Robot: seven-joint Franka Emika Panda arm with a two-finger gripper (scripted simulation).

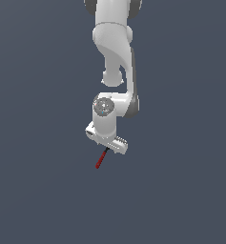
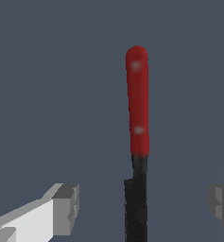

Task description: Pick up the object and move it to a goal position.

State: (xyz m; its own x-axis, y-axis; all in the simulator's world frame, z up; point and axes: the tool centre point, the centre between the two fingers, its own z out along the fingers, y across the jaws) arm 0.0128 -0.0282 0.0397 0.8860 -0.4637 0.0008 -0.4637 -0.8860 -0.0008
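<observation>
The object is a thin rod with a red end (image 2: 137, 101) and a black end (image 2: 136, 203). In the exterior view the rod (image 1: 101, 159) lies just below the white hand, its red end sticking out and its black end under the hand. My gripper (image 2: 144, 204) is open. Its grey fingertips (image 2: 66, 208) stand apart on either side of the black end, with a gap to the rod on both sides. In the exterior view the gripper (image 1: 106, 148) points down over the rod. I cannot tell how high the fingers are above the surface.
The surface is a plain dark grey-blue floor (image 1: 181, 190) all around. The white arm (image 1: 115, 43) reaches in from the top of the exterior view. No other objects show.
</observation>
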